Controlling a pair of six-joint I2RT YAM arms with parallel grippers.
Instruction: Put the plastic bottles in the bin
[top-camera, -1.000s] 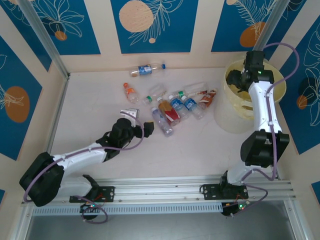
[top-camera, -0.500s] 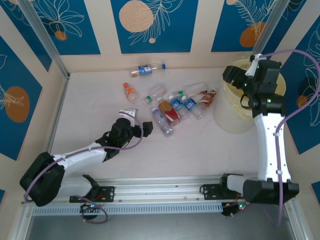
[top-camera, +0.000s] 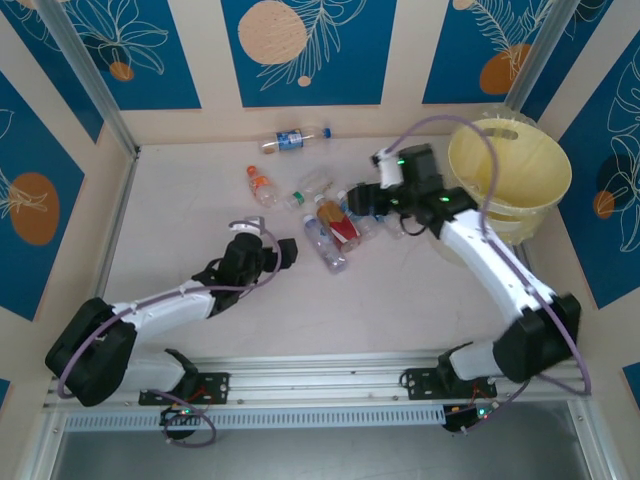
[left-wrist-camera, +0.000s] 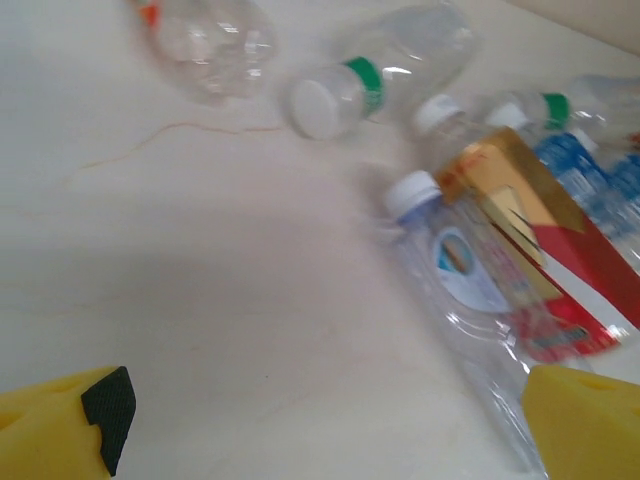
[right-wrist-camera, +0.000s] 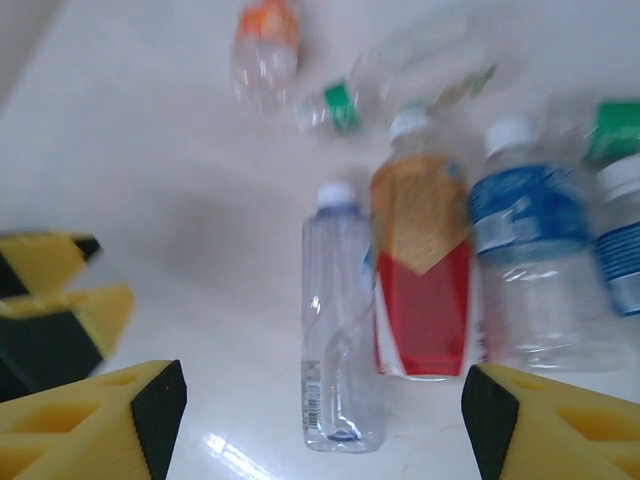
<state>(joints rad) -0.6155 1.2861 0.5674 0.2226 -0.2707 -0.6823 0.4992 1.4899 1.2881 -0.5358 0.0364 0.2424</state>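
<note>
Currently pick phase: right fingers (right-wrist-camera: 130, 415) wide, empty, over the bottles (top-camera: 340, 215) clustered mid-counter toward the far edge, with a clear bottle (right-wrist-camera: 340, 320) lying between them. Left fingers (left-wrist-camera: 60, 430) also wide and empty at the cluster's near-left side. Bin (top-camera: 530, 215) sits in the far right corner. Next: descend and close on the clear bottle without catching the red-label one (right-wrist-camera: 420, 270) just beside it.

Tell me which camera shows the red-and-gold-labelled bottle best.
Right wrist view: the red-and-gold-labelled bottle lies whole, cap to base, near centre. The left wrist view shows the bottle slanted, blurred, running toward the right edge. The top external view shows the bottle small, with little label detail.
</note>
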